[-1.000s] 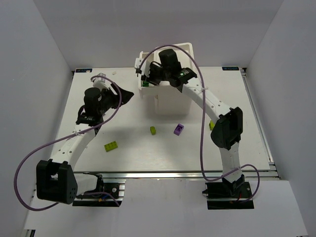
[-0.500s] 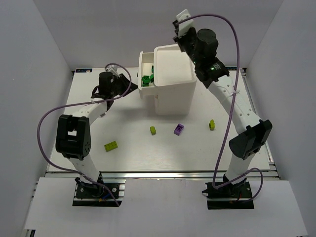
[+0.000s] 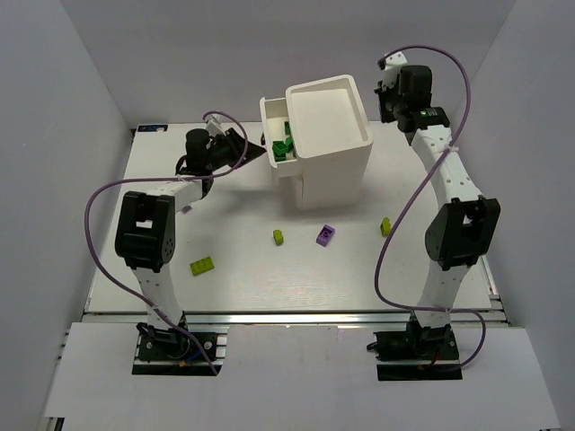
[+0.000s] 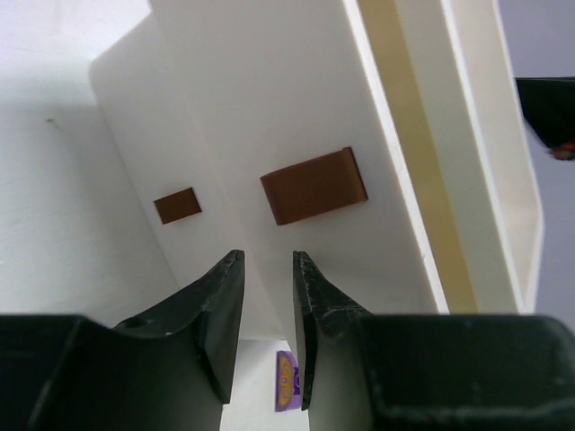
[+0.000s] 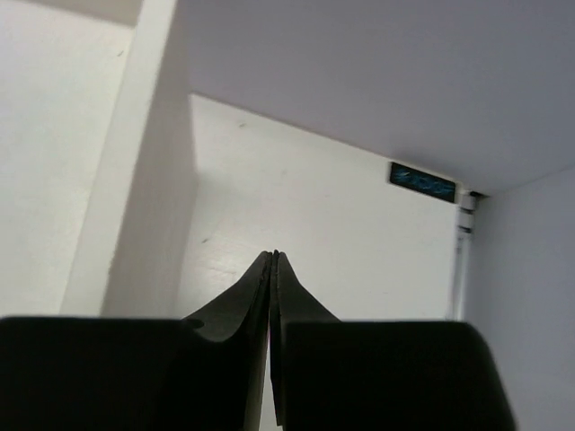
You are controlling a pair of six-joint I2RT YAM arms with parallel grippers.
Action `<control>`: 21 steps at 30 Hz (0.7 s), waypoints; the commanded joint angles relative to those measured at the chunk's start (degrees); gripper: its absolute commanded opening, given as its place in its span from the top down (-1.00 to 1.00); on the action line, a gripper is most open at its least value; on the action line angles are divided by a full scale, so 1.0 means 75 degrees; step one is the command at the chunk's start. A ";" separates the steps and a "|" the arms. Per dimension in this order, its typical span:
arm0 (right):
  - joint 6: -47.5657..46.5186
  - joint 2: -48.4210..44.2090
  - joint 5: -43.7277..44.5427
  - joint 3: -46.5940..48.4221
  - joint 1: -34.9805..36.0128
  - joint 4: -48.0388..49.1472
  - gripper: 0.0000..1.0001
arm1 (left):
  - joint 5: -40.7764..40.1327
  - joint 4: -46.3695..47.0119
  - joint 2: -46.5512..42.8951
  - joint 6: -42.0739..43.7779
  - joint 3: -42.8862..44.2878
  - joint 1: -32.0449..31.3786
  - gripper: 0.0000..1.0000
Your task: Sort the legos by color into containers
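The white cabinet (image 3: 328,135) stands at the back middle. Its top drawer (image 3: 274,115) is pulled out to the left and holds several dark green legos (image 3: 284,148). My left gripper (image 3: 256,153) is open and empty just left of the drawer front. In the left wrist view its jaws (image 4: 267,262) stand a little apart below a brown knob (image 4: 314,186); a smaller knob (image 4: 177,205) shows to the left. My right gripper (image 3: 400,106) is shut and empty (image 5: 272,257), right of the cabinet. On the table lie a purple lego (image 3: 326,235) and lime legos (image 3: 279,237), (image 3: 385,226), (image 3: 202,265).
A purple lego (image 4: 287,382) shows between my left fingers, far beyond them. A blue label (image 5: 422,182) sits at the table's back edge. The table's right rail (image 3: 472,215) runs beside my right arm.
My right gripper left the drawer and swung to the cabinet's right side. My left arm reached out to the drawer front. The cabinet has shifted slightly right.
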 commanded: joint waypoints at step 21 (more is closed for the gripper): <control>0.0612 0.1400 -0.5971 0.1082 -0.0152 -0.1496 0.81 | 0.0674 0.1267 0.1526 -0.1122 0.2199 -0.0629 0.16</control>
